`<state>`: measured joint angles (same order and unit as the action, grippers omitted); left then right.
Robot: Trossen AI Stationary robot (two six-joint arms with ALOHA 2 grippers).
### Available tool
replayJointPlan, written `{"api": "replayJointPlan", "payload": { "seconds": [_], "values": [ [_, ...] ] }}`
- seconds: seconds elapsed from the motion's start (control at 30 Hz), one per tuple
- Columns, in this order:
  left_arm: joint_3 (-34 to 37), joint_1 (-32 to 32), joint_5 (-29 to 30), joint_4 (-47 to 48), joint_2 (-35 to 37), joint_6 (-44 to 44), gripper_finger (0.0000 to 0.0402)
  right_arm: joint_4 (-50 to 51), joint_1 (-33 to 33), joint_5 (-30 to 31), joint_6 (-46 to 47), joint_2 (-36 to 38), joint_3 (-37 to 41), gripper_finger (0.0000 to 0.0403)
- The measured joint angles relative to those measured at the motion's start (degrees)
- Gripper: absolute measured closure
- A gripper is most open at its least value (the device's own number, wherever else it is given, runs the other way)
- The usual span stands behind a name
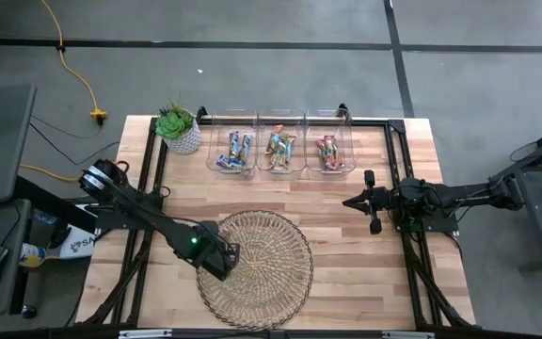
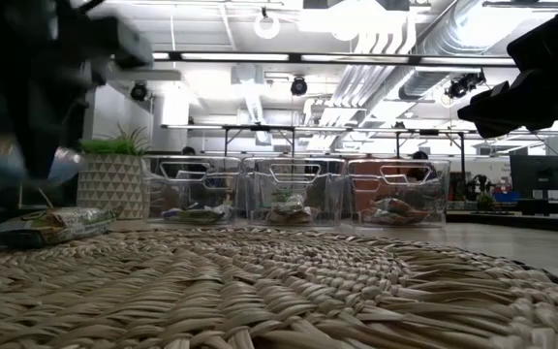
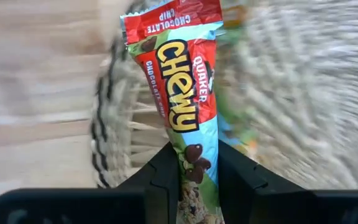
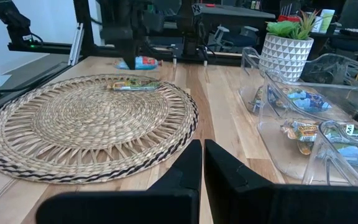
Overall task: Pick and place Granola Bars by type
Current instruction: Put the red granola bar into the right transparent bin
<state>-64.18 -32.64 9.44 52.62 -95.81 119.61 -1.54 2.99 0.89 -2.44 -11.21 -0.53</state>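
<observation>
Left hand [image 3: 194,168] grips red granola bar [image 3: 179,74] above mat [image 1: 271,254].

The table [image 1: 346,245] is pale, smooth wood. The mat [image 1: 266,268] is rough woven straw, perhaps wicker. The bins [image 1: 280,151] are clear glossy plastic. The bar's wrapper [image 3: 182,93] is shiny foil.

Bare bench [image 1: 346,245] lies open between the wicker mat [image 1: 271,273] and the three clear bins [image 1: 280,151] at upper centre. The potted plant [image 1: 179,127] crowds the bins' left; the right gripper [image 1: 351,201] hangs right of centre.
</observation>
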Motion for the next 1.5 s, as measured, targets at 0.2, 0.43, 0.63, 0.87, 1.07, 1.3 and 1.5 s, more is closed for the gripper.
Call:
{"api": "replayJointPlan", "payload": {
  "seconds": [0.2, 0.43, 0.63, 0.87, 1.07, 1.3, 1.5],
  "values": [
    [-0.04, 0.0, 5.12, -6.07, 5.56, -11.17, 0.0324, 0.0, -0.01, -0.02, 0.0, -0.04, 0.01, 0.0402],
    [-0.07, 0.02, 12.66, -19.02, 9.6, -30.11, 0.0324, -0.02, 0.0, -0.01, 0.0, -0.04, 0.0, 0.0402],
    [-0.07, 0.02, 15.56, -35.48, 10.19, -49.18, 0.0324, -0.08, -0.01, 0.0, 0.0, -0.04, -0.01, 0.0402],
    [-0.13, 2.47, 17.99, -53.19, 10.19, -65.94, 0.0324, -0.09, -0.01, 0.0, 0.0, -0.02, -0.01, 0.0402],
    [-4.72, 8.92, 11.37, -59.77, 10.17, -79.46, 0.0324, -0.13, 0.0, 0.0, 0.01, -0.02, 0.0, 0.0402],
    [-11.59, 19.25, -0.52, -59.4, 10.15, -88.35, 0.0324, -0.15, -0.01, 0.0, 0.0, -0.02, -0.01, 0.0402],
    [-19.11, 27.82, -8.83, -56.54, 7.07, -89.22, 0.0324, -0.15, -0.01, 0.0, 0.0, -0.02, 0.0, 0.0402]
  ]
}}
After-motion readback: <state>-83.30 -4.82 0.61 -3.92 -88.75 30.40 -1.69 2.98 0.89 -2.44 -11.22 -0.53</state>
